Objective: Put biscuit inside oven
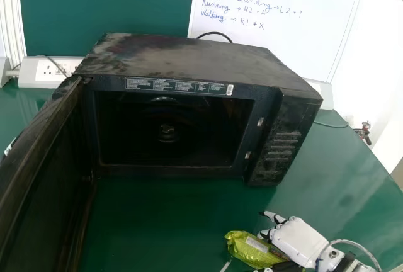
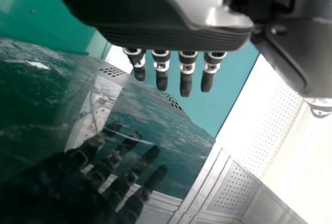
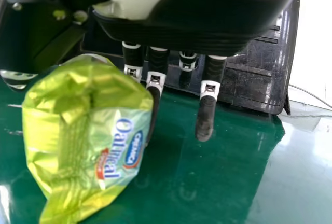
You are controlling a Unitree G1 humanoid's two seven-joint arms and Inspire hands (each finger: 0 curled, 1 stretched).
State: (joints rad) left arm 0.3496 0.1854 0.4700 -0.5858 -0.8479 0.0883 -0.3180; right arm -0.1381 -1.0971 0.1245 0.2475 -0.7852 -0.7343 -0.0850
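Observation:
The black oven (image 1: 170, 127) stands on the table with its door (image 1: 44, 165) swung wide on the left side; its inside is dark. At the bottom right of the head view, my right hand (image 1: 301, 242) is in front of the oven, holding the green biscuit packet (image 1: 252, 250). In the right wrist view, the packet (image 3: 88, 141) sits between the thumb and some fingers of my right hand (image 3: 207, 14), while another finger stretches past it. My left hand (image 2: 161, 14), fingers straight, hangs beside a dark glossy panel (image 2: 46, 99) that reflects them.
Green tabletop (image 1: 164, 221) lies in front of the oven and to its right. A wall socket strip (image 1: 47, 73) runs behind the oven, with a whiteboard (image 1: 277, 26) above. A cable (image 1: 330, 124) trails at the oven's right.

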